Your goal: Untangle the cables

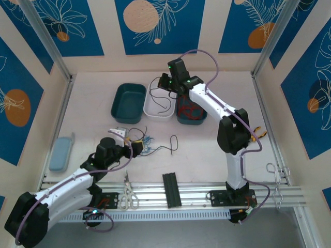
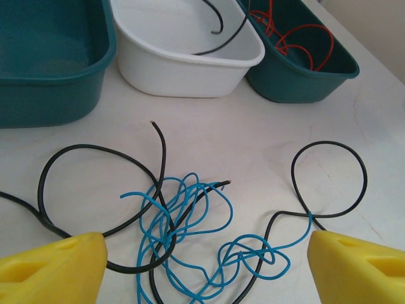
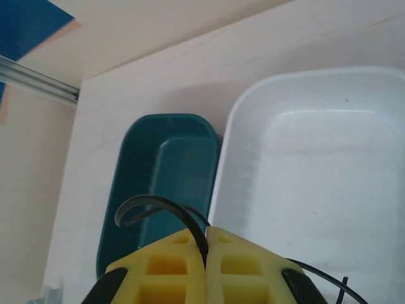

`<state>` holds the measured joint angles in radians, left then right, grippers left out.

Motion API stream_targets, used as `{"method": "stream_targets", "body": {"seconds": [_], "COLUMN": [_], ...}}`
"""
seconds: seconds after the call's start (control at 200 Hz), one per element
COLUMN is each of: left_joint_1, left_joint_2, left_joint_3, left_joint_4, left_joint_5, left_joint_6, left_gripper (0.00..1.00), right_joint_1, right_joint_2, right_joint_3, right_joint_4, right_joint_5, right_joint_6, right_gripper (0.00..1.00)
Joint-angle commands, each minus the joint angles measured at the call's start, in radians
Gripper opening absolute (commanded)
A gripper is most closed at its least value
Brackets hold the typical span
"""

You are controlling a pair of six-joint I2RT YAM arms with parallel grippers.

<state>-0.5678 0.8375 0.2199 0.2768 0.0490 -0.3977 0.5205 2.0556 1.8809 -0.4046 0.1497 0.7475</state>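
Blue and black cables (image 2: 169,235) tangled, lain left-right | left gripper (image 2: 205,252) spread wide, nothing held | right gripper (image 3: 206,244) clamped on black cable (image 3: 155,199)

The left arm (image 1: 67,183) and right arm (image 1: 212,103) are built alike: glossy white links joined by chunky black joint housings. A lilac cable (image 1: 198,50) runs along each. Small green lights (image 1: 170,66) glow on the black housings. The left tool (image 2: 202,266) has matte yellow, wedge-shaped fingers (image 2: 54,266). The right tool (image 3: 206,244) is yellow too, moulded with square recesses and backed in black.
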Motion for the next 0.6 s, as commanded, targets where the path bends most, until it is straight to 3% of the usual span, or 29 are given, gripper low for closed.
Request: {"method": "stream_targets", "body": {"seconds": [0.0, 0.1, 0.235, 0.595], "left_joint_1": [-0.005, -0.005, -0.005, -0.006], "left_joint_2": [-0.012, -0.011, -0.012, -0.012], "left_joint_3": [-0.004, -0.003, 0.000, 0.009], "left_joint_4": [-0.011, -0.011, -0.016, -0.032], "left_joint_5": [-0.020, -0.022, -0.027, -0.044], "left_joint_6": [-0.010, -0.011, -0.015, -0.018], "left_gripper": [0.86, 0.88, 0.92, 1.00], "right_joint_1": [-0.008, -0.012, -0.018, -0.032], "right_joint_2": [0.039, 0.076, 0.123, 0.151], "right_joint_3": [0.064, 0.090, 0.127, 0.153], "right_joint_4": [-0.077, -0.115, -0.173, -0.231], "right_joint_5": [-0.008, -0.001, 0.021, 0.052], "right_joint_6": [0.032, 0.041, 0.041, 0.021], "right_gripper": [0.00, 0.00, 0.10, 0.26]}}
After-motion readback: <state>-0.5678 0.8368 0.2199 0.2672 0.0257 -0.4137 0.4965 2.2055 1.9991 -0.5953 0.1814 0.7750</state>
